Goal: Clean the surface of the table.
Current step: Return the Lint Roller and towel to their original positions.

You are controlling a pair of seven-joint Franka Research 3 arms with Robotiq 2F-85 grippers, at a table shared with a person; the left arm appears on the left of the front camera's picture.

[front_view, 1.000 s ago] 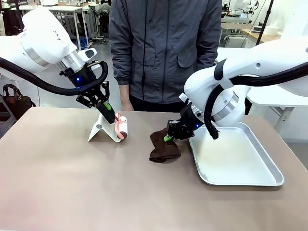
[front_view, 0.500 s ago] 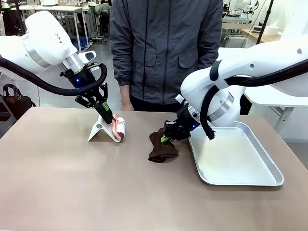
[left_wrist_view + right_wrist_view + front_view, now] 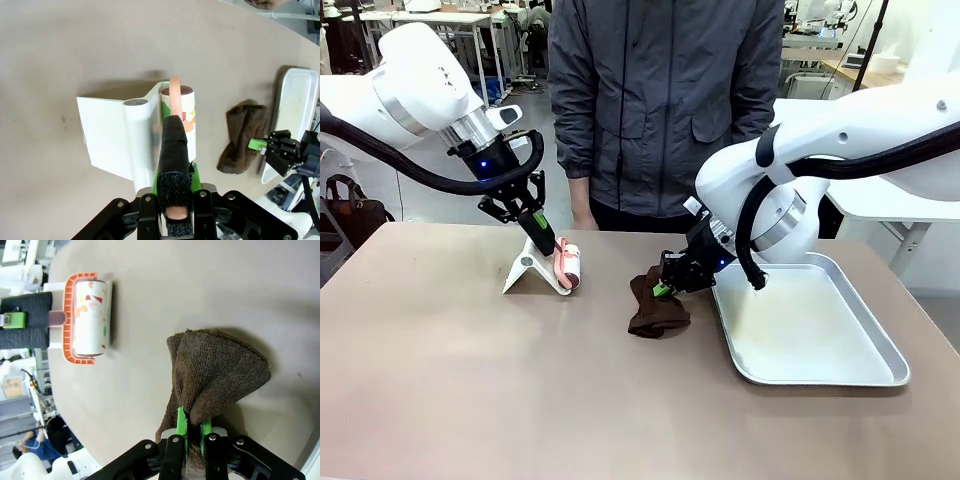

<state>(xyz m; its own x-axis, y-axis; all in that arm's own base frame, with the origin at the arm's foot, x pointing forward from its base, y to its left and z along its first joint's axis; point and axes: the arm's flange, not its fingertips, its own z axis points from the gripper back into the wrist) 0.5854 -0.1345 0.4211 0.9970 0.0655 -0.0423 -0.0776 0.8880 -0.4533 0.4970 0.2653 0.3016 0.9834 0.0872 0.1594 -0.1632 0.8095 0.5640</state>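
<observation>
The brownish-taupe table (image 3: 470,390) spreads wide in front of me. My left gripper (image 3: 544,240) is shut on the black-sleeved handle of a pink-framed lint roller (image 3: 568,266), whose roll rests on the table against a white stand (image 3: 528,268). In the left wrist view the left gripper (image 3: 175,175) grips that handle, with the lint roller (image 3: 181,116) just ahead. My right gripper (image 3: 665,287) is shut on a dark brown cloth (image 3: 658,308) that drapes onto the table. The right wrist view shows the right gripper (image 3: 191,422) pinching a bunched corner of the cloth (image 3: 220,372).
A silver metal tray (image 3: 880,352) lies at the table's right side, just beside the cloth. A person in a grey jacket (image 3: 665,100) stands at the far edge, hands down. The front half of the table is bare.
My right gripper has dragged the brown cloth slightly to the left, away from the tray. The left gripper and lint roller have shifted a touch leftward.
</observation>
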